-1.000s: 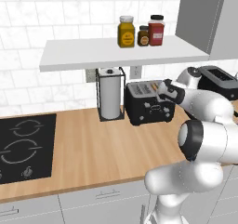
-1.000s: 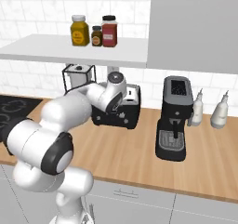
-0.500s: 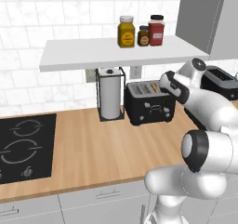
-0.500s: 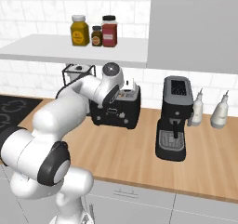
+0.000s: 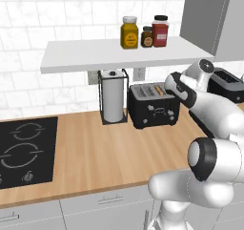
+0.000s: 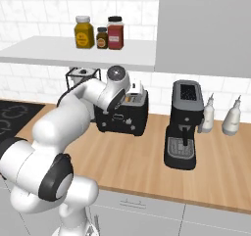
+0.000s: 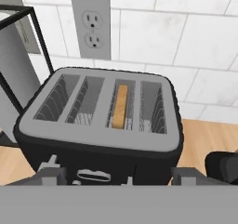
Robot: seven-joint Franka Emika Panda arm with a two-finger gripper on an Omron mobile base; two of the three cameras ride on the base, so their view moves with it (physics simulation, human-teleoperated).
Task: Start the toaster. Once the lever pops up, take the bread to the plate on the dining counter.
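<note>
Bread (image 7: 121,105) sits edge-up in the third slot of the toaster (image 7: 100,125), tan crust top showing just below the slot rim, so it reads as lowered or only partly raised (hard to tell which). Toaster stands on the wood wall counter (image 5: 95,152), just beside the wire paper towel holder (image 5: 113,100), outlet (image 7: 90,27) on the tile behind it. Gripper (image 7: 118,176) hovers over the toaster's front edge with its fingers spread wide, holding nothing, tips roughly straddling the front panel and not the slot. Risks from here: the slice is thin and deep in a narrow slot, so a descent a bit off-line would put a fingertip on the slot wall or the toaster top instead of around the crust; a pinch too shallow could slip off the crust. If the lever hasn't popped yet (lever isn't clearly visible), grabbing now would be premature. Coffee machine (image 6: 184,125) stands to the right, near enough that a wide swing of the arm's elbow could clip it.
</note>
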